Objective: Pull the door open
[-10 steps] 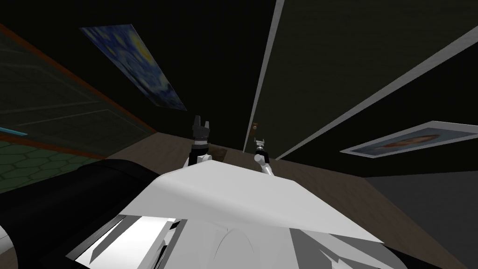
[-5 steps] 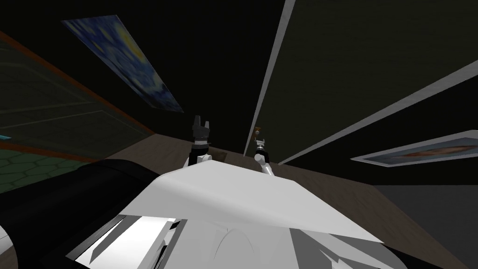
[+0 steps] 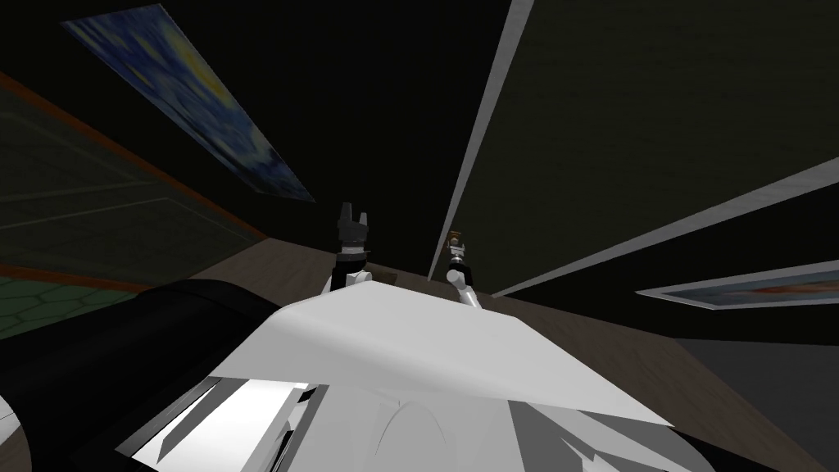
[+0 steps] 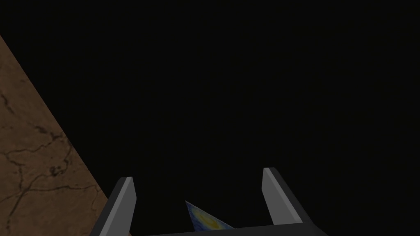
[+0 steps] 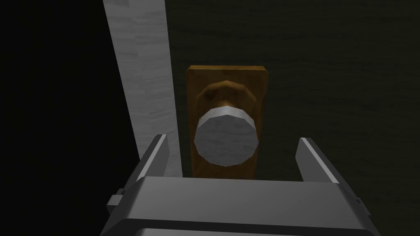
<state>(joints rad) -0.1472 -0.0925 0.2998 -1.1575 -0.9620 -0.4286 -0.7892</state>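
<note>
Well left of the door knob (image 5: pixel 226 136), a blue-and-yellow painting (image 3: pixel 197 115) hung on the dark wall, and nearer the knob the left gripper (image 4: pixel 197 175) was raised with its fingers spread apart and empty. Just left of the knob ran the light grey door frame (image 5: pixel 143 61); the grey, faceted knob stood on a brown wooden backplate (image 5: pixel 250 82) near the frame-side edge of the dark door (image 3: pixel 655 123). The right gripper (image 5: pixel 233 139) was open and lined up on the knob, one finger at either side with a gap to each, while a second framed picture (image 3: pixel 754 288) hung well right of the knob.
</note>
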